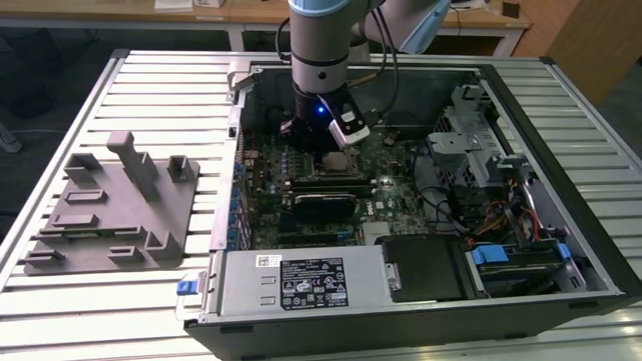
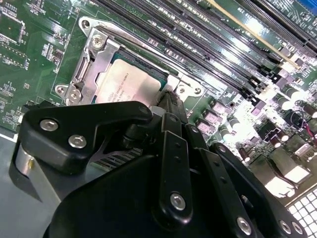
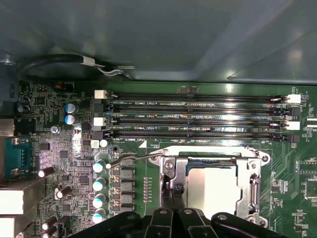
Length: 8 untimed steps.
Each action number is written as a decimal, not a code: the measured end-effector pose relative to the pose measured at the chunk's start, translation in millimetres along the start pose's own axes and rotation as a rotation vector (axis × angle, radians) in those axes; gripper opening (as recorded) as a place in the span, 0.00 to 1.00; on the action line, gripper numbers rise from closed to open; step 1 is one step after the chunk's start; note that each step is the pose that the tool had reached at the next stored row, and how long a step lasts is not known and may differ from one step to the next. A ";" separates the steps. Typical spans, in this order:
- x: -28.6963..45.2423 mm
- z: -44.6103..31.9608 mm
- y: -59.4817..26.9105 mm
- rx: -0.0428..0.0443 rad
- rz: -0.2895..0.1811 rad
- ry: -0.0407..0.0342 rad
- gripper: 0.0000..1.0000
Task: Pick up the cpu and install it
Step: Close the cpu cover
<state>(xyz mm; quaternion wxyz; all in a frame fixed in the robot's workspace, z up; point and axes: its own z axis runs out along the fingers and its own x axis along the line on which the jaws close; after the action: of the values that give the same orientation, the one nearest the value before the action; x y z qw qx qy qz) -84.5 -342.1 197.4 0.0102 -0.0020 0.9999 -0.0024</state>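
While the cpu [image 3: 213, 187] lies flat in its socket [image 3: 253, 184], the pincer [image 3: 174, 194] hangs just beside its edge, tips seemingly pinched together on nothing.

Arm [image 1: 323, 45]: final link vertical, pointing straight down in the exterior view. Wrist [image 1: 317, 101]: black housing, blue light lit, white camera module [image 1: 349, 128] mounted at its side. Gripper [image 2: 168, 97] [image 3: 172, 197]: black linkage type, seen in both wrist views, pointing downward. Fingers [image 2: 174, 144]: drawn fully together, tips meeting, outer links folded inward alongside them
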 end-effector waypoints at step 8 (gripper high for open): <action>1.3 0.0 0.0 -0.0001 0.000 -0.0002 0.11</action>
<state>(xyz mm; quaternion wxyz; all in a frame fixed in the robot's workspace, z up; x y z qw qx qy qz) -85.8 -342.2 197.4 0.0103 -0.0020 0.9999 -0.0024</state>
